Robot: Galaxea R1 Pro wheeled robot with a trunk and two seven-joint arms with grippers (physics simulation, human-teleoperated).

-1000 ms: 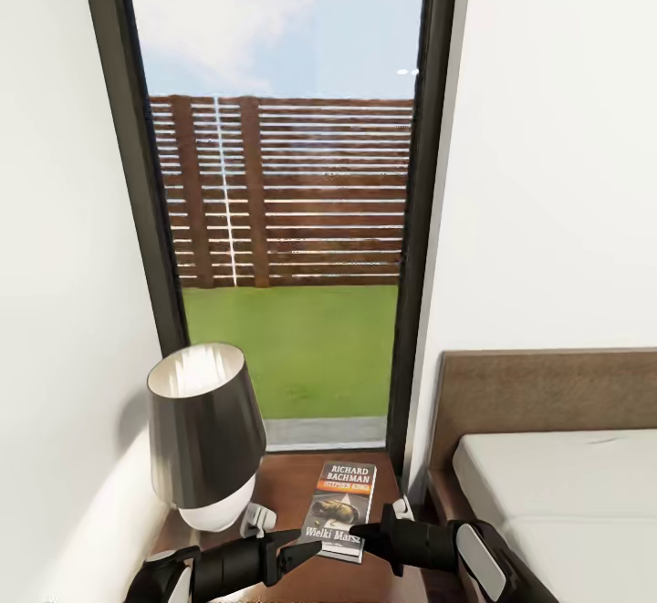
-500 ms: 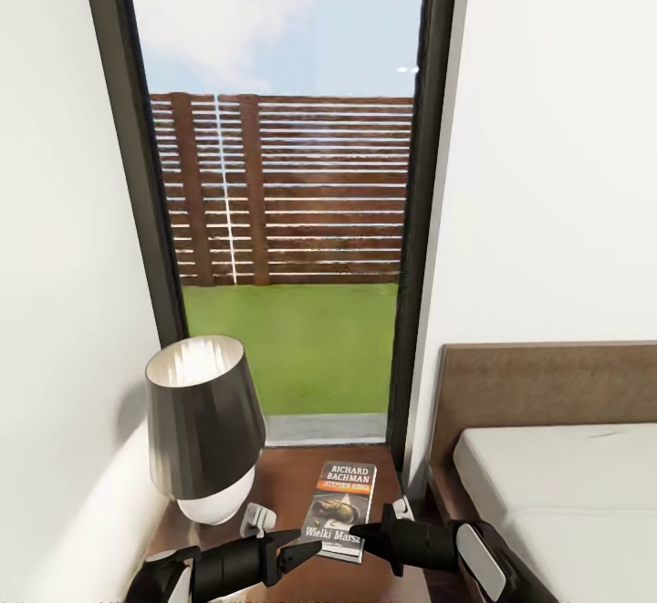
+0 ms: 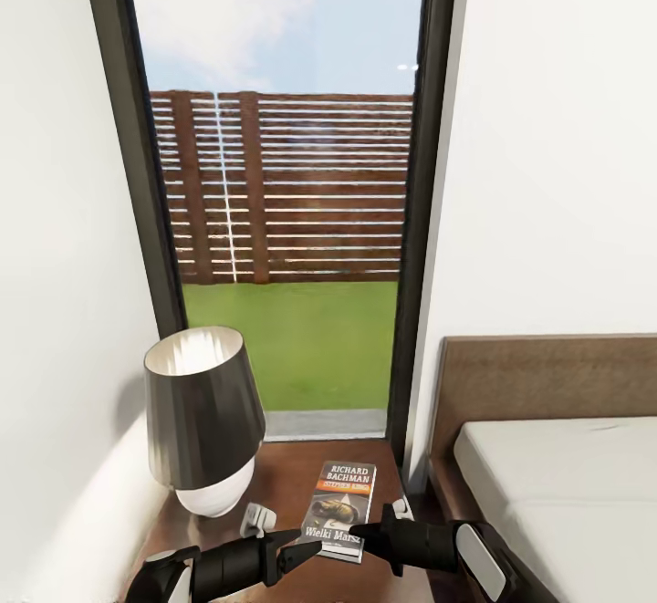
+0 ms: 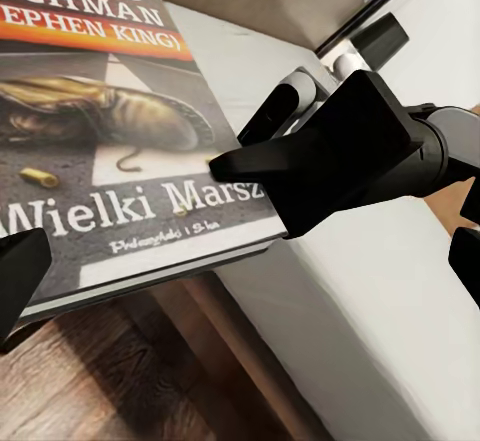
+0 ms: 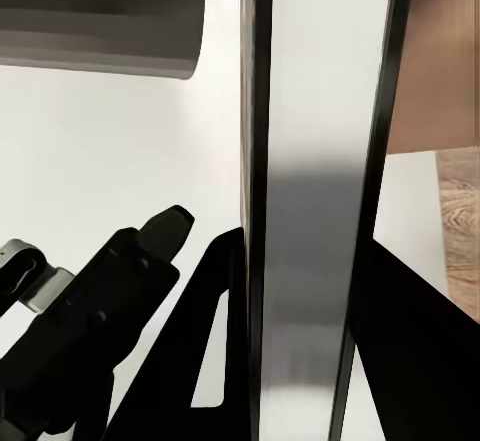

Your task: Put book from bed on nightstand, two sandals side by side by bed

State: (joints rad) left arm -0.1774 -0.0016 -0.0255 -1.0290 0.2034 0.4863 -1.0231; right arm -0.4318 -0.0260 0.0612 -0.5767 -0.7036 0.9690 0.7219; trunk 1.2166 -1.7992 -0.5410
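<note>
The book (image 3: 341,509) is held in the air above the front part of the nightstand (image 3: 292,484) worktop, cover up, beside the bed (image 3: 557,484). A lamp (image 3: 196,421) stands at the worktop's left edge. The right gripper (image 3: 358,530) has its fingers closed on the book's right edge, by the near corner. The left gripper (image 3: 306,550) rests just beside the book's near left corner; its finger spread cannot be told.

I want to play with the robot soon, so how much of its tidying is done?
Not nearly done: the thin black paperback book is still held over the dark-brown wooden nightstand. In hand: the right gripper seems clamped on its right edge, not yet released. Left: the two blue sandals, unconfirmed.
</note>
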